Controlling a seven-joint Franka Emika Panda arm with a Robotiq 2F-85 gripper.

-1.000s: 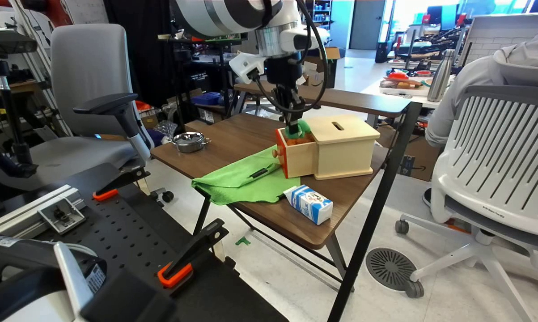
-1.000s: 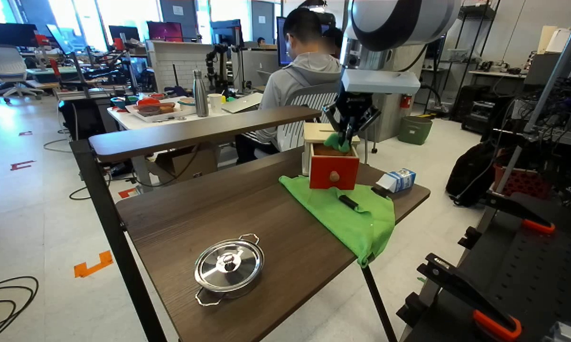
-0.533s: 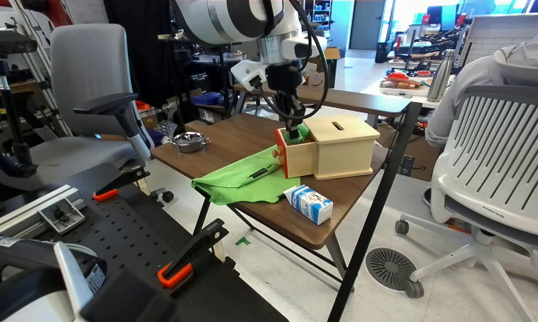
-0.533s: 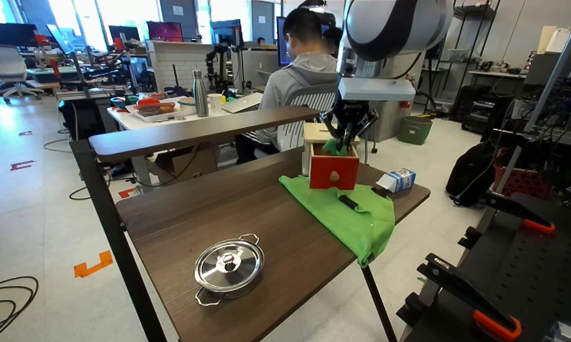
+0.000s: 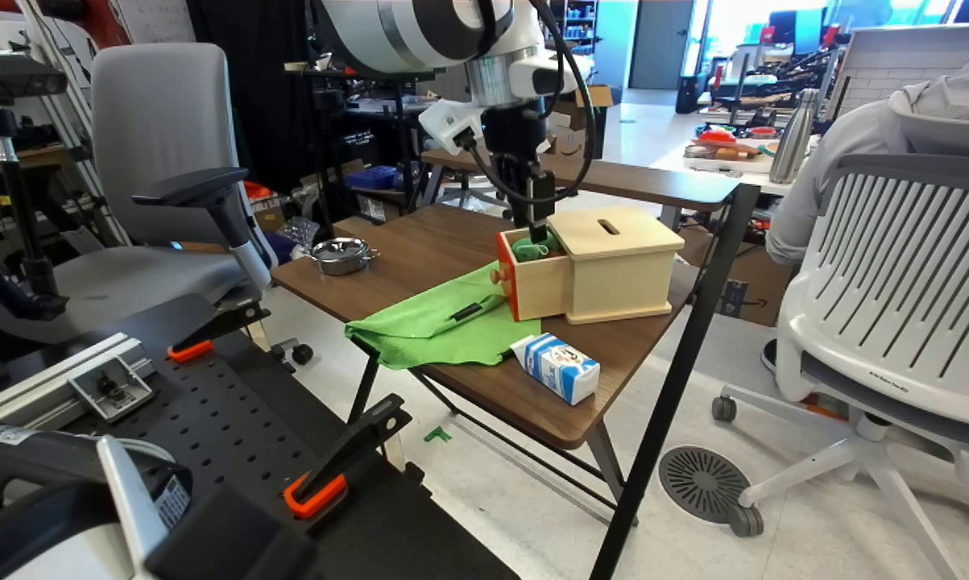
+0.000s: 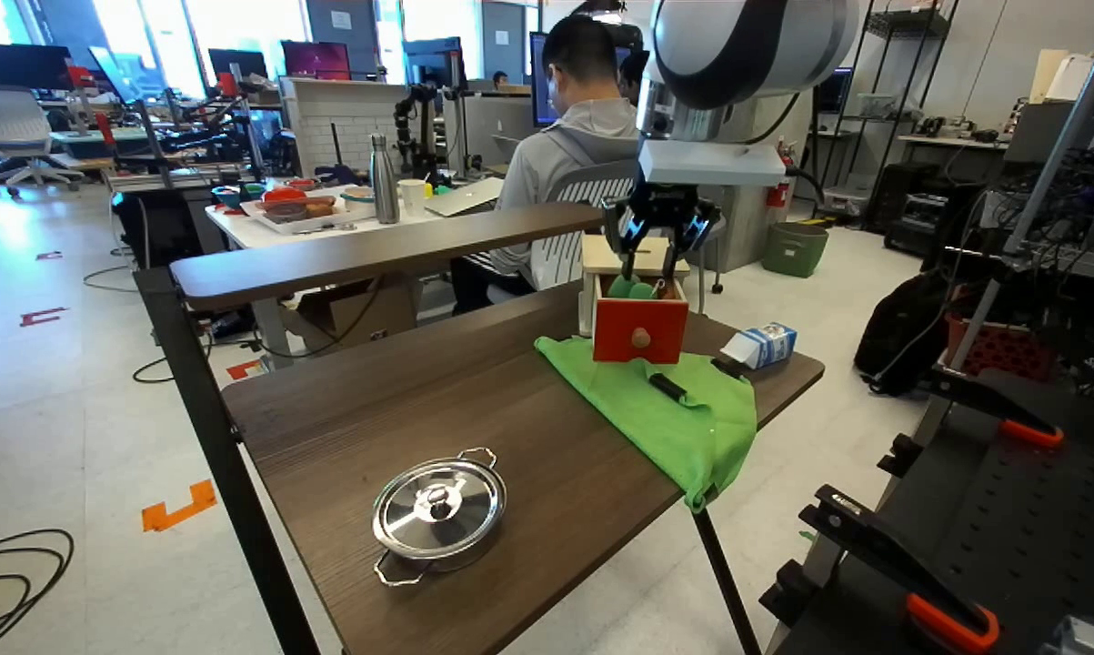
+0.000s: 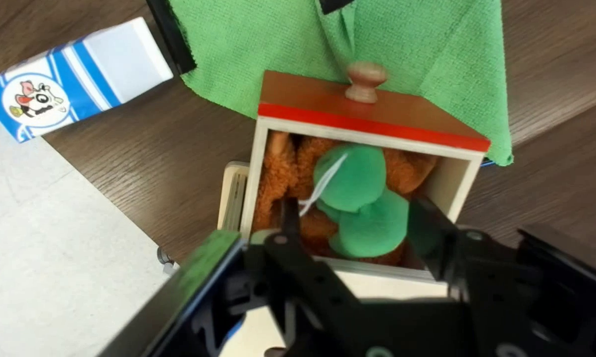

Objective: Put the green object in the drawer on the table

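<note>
The green object [image 7: 352, 178], a soft two-lobed lump with a white string, lies inside the pulled-out drawer [image 7: 372, 131] on top of brown fuzzy stuffing. In both exterior views it shows just over the drawer's rim, behind the red front [image 6: 639, 314]. My gripper [image 7: 354, 208] is open above the drawer, its fingers spread to either side of the lump. In the wrist view the right finger overlaps the lump's edge; whether they touch I cannot tell. The wooden box [image 5: 621, 278] holding the drawer stands on the brown table [image 6: 374, 437].
A light green cloth [image 6: 637, 428] with a black pen-like item [image 6: 667, 387] lies before the drawer. Beside the box is a blue and white carton [image 5: 561, 366]. A lidded metal pot [image 6: 439, 509] stands farther along the table, and a raised shelf [image 6: 392, 250] runs along one side.
The lump went down into the drawer in my gripper. My fingers have since spread apart and let it go, and the gripper has shifted slightly sideways.
</note>
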